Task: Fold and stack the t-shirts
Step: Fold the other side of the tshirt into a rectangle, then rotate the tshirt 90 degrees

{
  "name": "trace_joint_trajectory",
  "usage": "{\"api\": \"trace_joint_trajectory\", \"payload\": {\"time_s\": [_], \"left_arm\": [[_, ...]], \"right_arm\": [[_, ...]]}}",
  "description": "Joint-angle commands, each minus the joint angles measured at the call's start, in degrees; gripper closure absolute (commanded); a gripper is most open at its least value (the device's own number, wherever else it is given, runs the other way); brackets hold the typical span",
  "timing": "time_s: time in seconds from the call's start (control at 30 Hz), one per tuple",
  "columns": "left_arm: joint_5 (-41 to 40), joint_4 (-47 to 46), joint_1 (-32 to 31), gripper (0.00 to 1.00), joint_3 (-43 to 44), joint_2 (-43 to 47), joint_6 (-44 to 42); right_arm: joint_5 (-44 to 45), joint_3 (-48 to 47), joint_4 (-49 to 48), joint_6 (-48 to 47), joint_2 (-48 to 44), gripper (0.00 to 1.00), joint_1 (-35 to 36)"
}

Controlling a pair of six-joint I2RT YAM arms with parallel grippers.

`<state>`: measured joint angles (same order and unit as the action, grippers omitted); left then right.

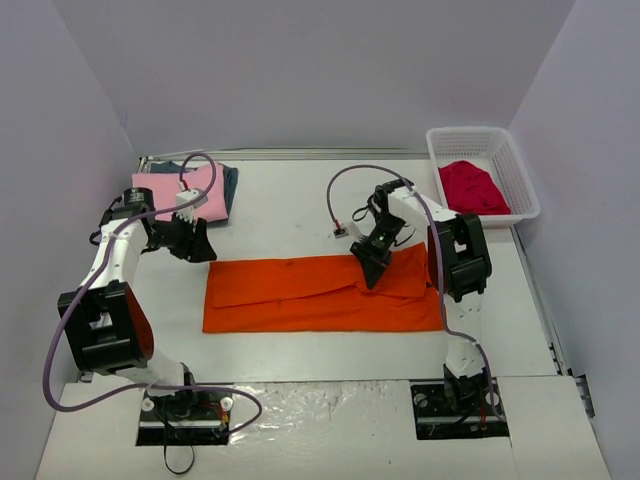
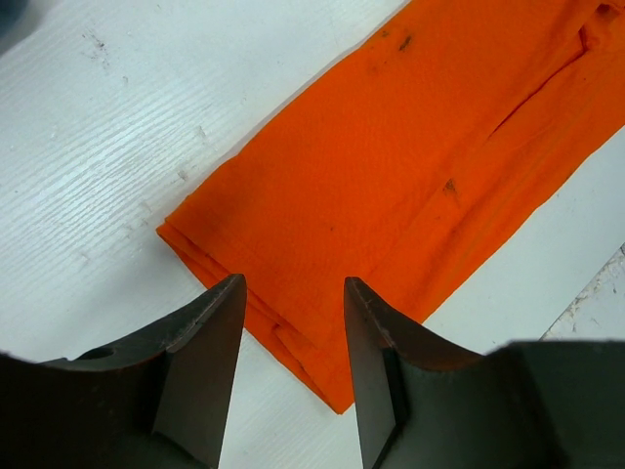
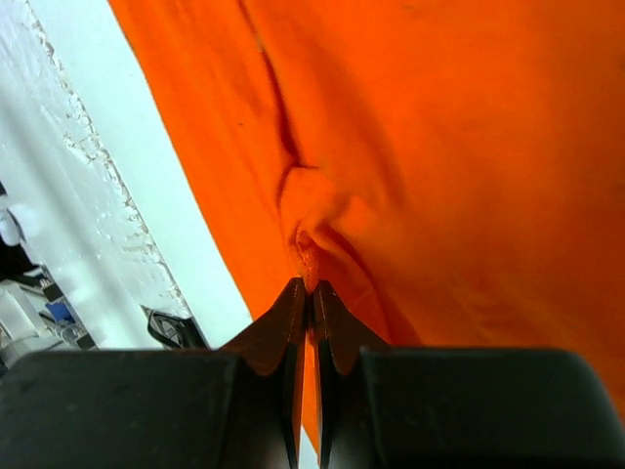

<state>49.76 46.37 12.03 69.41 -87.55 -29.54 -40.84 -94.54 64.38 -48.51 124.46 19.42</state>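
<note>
A bright orange t-shirt lies folded into a long strip across the middle of the table. My right gripper is shut on a pinched fold of the orange t-shirt near the strip's right part. The left gripper hangs open just above the strip's far left corner, holding nothing. A folded light pink t-shirt rests on a dark blue-grey one at the back left. A crimson red t-shirt lies crumpled in the basket.
The white lattice basket stands at the back right corner. A small camera part of the right gripper shows behind the orange strip. Cables loop over both arms.
</note>
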Motion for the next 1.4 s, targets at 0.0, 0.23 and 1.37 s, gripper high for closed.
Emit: {"api": "trace_joint_trajectory", "payload": {"time_s": [0.0,0.23,1.37], "left_arm": [[2.0,0.3,0.3,0.56,-0.1,0.5,-0.3],[2.0,0.4,0.3,0.56,-0.3,0.4,-0.3],[-19.0,-12.0,-20.5,0.98,0.4,-8.7,4.5]], "right_arm": [[0.8,1.9,3.5,-0.8,-3.4,0.98,2.4],[2.3,4.8,3.4,-1.5,-0.6,0.75,4.9],[15.3,12.6,-7.8,6.9,-12.1,0.92,-11.2]]}}
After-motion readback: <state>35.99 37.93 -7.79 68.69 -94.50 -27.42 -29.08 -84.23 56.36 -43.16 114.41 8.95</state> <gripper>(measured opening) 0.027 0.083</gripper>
